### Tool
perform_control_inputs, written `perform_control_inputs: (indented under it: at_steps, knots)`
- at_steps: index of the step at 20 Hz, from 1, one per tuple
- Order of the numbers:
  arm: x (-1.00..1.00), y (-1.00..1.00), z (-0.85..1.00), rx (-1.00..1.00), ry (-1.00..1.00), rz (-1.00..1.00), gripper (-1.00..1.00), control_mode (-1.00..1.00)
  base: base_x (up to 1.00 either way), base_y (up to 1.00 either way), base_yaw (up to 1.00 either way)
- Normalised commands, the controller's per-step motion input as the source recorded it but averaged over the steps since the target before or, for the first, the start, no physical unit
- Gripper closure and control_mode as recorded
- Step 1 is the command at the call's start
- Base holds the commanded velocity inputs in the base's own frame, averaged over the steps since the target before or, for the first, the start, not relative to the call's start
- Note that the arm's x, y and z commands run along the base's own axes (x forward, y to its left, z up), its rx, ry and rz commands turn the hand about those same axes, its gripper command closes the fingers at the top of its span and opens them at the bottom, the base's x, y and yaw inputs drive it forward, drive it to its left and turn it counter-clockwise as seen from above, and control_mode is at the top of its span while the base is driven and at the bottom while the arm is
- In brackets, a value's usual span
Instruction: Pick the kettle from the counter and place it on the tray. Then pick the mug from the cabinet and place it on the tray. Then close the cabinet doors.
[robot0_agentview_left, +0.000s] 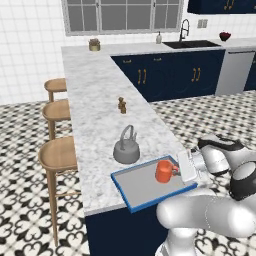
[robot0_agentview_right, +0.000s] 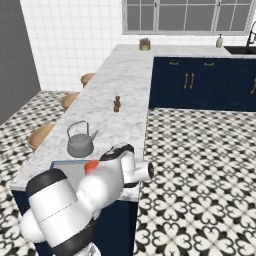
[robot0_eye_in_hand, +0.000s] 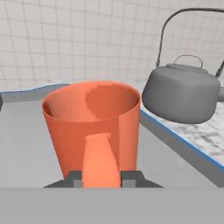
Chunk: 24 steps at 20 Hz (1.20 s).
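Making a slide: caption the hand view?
Gripper holds the mug by its handle over the tray; kettle on the counter beside it.

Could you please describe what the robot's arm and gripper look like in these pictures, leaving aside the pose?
The arm is made of thick, rounded, glossy white segments with dark grey to black bands and caps at the joints. Near the wrist sits a flat, pale, boxy hand. The gripper ends in two small dark grey, blocky fingertips. No cables, labels or markings can be made out.
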Motion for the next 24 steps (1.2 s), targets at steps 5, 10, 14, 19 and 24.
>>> perform_control_inputs:
  at_steps: [5,10,14,19,24]
  knots:
    - [0.06,-0.15,-0.17,0.0,0.0,0.02,1.0,-1.0,0.0,0.0,0.0]
    - [0.0,-0.04,0.04,0.0,0.0,0.0,1.0,-1.0,0.0,0.0,0.0]
    - [0.0,0.1,0.09,-0.01,0.03,-0.04,1.0,-1.0,0.0,0.0,0.0]
    - [0.0,0.17,0.0,-0.06,0.06,-0.04,-1.0,-1.0,0.0,0.0,0.0]
    - [0.0,0.07,-0.02,-0.05,0.03,0.0,-1.0,-1.0,0.0,0.0,0.0]
